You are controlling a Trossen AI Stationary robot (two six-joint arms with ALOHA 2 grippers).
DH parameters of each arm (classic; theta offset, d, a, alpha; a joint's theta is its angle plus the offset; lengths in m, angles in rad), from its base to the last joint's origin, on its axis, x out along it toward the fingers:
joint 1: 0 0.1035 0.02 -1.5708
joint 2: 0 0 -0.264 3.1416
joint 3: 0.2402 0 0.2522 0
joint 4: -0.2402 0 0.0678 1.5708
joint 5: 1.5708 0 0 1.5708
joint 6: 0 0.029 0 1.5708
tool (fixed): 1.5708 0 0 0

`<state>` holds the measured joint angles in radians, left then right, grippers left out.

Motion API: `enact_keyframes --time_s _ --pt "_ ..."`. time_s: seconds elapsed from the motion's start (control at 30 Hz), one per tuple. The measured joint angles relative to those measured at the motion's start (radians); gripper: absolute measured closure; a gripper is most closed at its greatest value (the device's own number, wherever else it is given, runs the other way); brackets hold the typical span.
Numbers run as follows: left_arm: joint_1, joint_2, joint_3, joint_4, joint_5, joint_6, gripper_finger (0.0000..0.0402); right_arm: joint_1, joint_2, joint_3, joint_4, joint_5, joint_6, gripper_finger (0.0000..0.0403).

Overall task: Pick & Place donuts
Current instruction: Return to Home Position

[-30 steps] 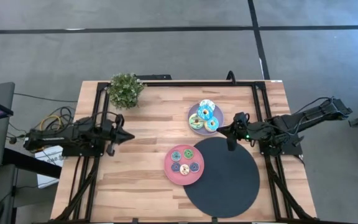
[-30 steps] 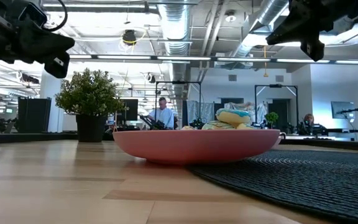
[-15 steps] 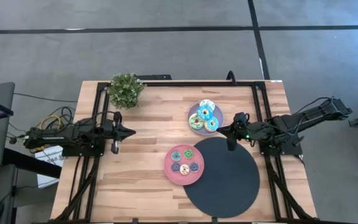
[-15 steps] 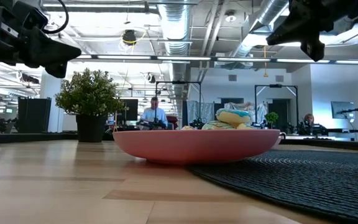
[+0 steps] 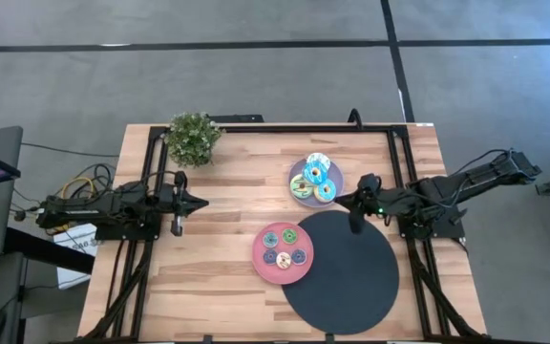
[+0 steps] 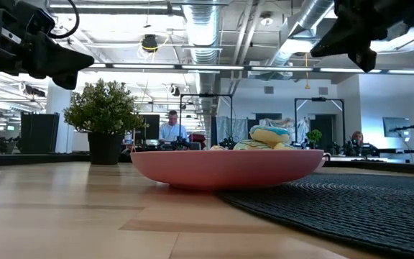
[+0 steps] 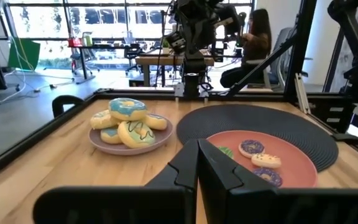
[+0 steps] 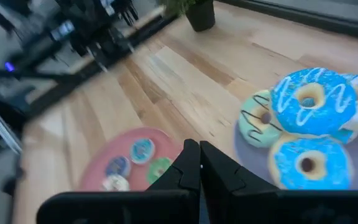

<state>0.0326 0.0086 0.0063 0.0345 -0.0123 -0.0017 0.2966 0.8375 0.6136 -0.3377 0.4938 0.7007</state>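
Donuts (image 5: 315, 173): high view, big glossy iced rings heaped on the lilac plate (image 5: 311, 204) toward the wooden table's (image 5: 218, 287) far edge; small ones lie flat on the pink plate (image 5: 259, 256).
Disc (image 6: 351, 208): low view, black ribbed mat, the pink plate's smooth shallow bowl overlapping its edge.
Left gripper (image 7: 197, 146): left wrist view, fingers pressed together, empty, above the table's left side.
Right gripper (image 8: 196, 148): right wrist view, fingers clamped together on nothing, above the disc's far rim.

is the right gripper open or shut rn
Shut: in the right wrist view the right gripper has its two dark fingers pressed together, with no gap and nothing held between them.
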Motion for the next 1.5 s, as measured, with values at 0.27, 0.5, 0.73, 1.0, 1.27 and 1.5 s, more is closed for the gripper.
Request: enact_keyframes --time_s 0.27,0.5,0.73,1.0,1.27,1.5 --pt "0.000 0.000 0.000 0.000 0.000 0.000 0.0401 -0.031 0.000 0.000 -0.099 -0.014 -0.196 0.0403" --pt "0.000 0.000 0.000 0.000 0.000 0.002 0.0401 -0.158 0.000 -0.112 0.005 -0.169 -0.338 0.0403" --pt "0.000 0.000 0.000 0.000 0.000 -0.002 0.0401 -0.280 -0.017 -0.250 0.269 -0.382 -0.468 0.0403" --pt "0.000 0.000 0.000 0.000 0.000 -0.001 0.0401 -0.347 -0.141 -0.398 0.426 -0.394 -0.553 0.0403" --pt "0.000 0.000 0.000 0.000 0.000 -0.001 0.0401 -0.342 -0.436 -0.523 0.495 -0.444 -0.579 0.0403" --pt "0.000 0.000 0.000 0.000 0.001 -0.002 0.0401 -0.324 -0.713 -0.531 0.428 -0.446 -0.578 0.0403"
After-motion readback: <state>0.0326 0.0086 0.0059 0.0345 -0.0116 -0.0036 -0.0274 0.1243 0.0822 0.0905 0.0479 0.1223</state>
